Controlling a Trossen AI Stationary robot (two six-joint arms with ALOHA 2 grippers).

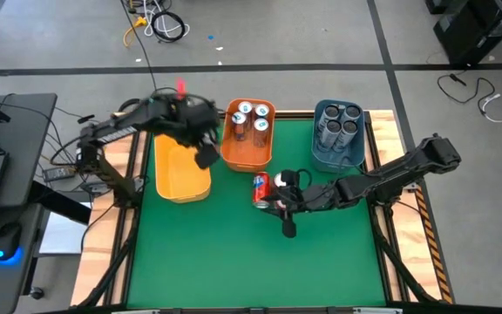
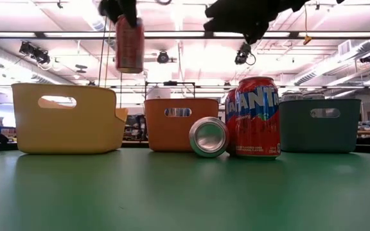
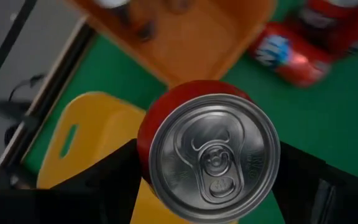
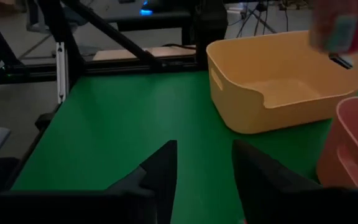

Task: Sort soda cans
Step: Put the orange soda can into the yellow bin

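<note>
My left gripper (image 1: 206,155) is shut on a red soda can (image 2: 129,43), high above the yellow bin (image 2: 68,119). Three more red cans are on the green mat: two upright (image 2: 257,119), one lying on its side (image 2: 209,136) with its silver end toward the near edge. My right gripper (image 4: 202,171) is open and hangs in the air above these three, touching none. Dark, brownish cans with pale tops (image 1: 249,122) stand in the orange bin (image 1: 244,155). Dark grey cans (image 1: 338,124) stand in the blue bin (image 1: 321,157). My left gripper pinches the red can between its two fingers (image 3: 104,177), one on each side of the can's wall just below the silver top (image 3: 213,155). The fingers come from above, pointing down. The can hangs upright below them, lifted clear over the yellow bin.
The three bins stand in a row along the mat's far side, yellow, orange, blue from left to right. The near half of the green mat (image 1: 234,262) is bare. A laptop and a mouse (image 1: 5,253) sit on a side table to the left.
</note>
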